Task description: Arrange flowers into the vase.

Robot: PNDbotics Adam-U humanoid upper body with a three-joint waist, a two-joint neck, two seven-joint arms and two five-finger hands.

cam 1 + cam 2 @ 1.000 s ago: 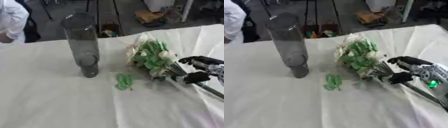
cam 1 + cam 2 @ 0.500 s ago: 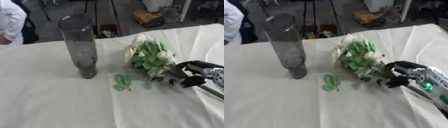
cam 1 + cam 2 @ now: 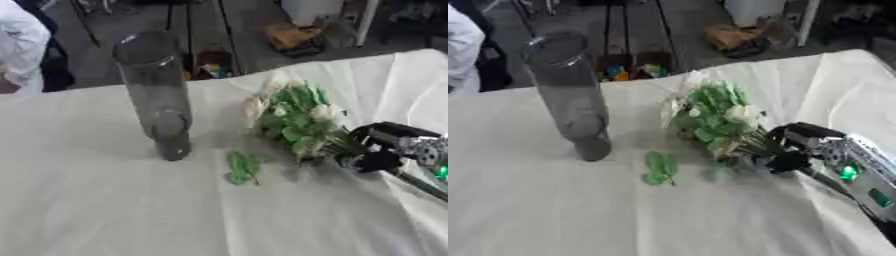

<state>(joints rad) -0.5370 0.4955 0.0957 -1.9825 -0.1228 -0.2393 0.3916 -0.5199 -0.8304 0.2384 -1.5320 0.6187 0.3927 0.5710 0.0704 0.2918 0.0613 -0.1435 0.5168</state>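
Since half a second ago, the right hand (image 3: 794,150) has been brought closer around the stems of the flowers (image 3: 710,117), and its fingers are now curled round them. The bunch is laid on the cloth-covered desk (image 3: 105,210), blooms toward 11 o'clock. The tall glass vase (image 3: 159,95) is stood upright at 9 o'clock of the bunch, apart from it. A loose green leaf (image 3: 242,168) is seen between them, nearer 7 o'clock.
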